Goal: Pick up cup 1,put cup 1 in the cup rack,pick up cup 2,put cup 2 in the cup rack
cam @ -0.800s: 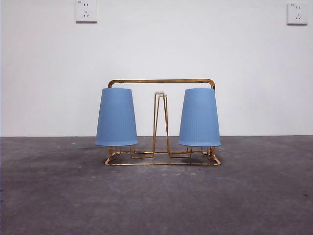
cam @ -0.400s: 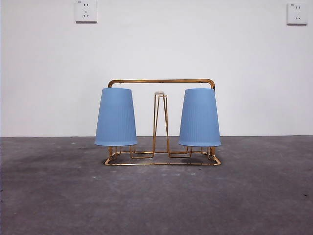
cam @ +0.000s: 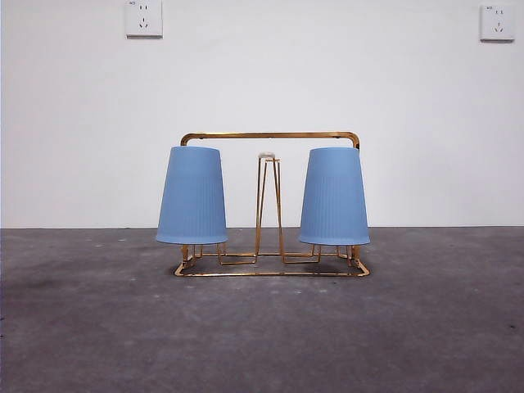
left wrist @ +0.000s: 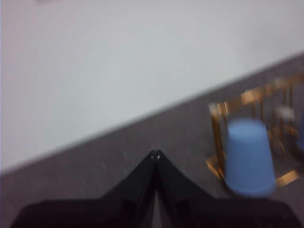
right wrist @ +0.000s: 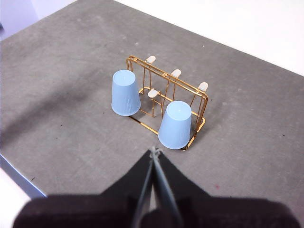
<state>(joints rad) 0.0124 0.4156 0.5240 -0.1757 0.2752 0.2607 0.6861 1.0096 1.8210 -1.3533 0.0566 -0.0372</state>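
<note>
Two blue ribbed cups stand upside down on the gold wire cup rack [cam: 270,136] in the middle of the grey table. One cup [cam: 191,196] hangs on the rack's left end, the other cup [cam: 334,196] on its right end. Between them a narrow prong with a pale tip is bare. From above, the right wrist view shows both cups [right wrist: 125,93] [right wrist: 175,125] on the rack [right wrist: 167,76], with my right gripper [right wrist: 153,152] shut, empty and well back from it. In the blurred left wrist view my left gripper [left wrist: 156,154] is shut and empty, away from one cup [left wrist: 249,157] and the rack [left wrist: 217,137].
A white wall runs behind the table, with two sockets [cam: 144,18] [cam: 497,22] high up. The table's edge [right wrist: 19,183] shows in the right wrist view. No arm shows in the front view.
The left cup has shifted slightly to the left on its prong. The right cup and the rack have stayed still.
</note>
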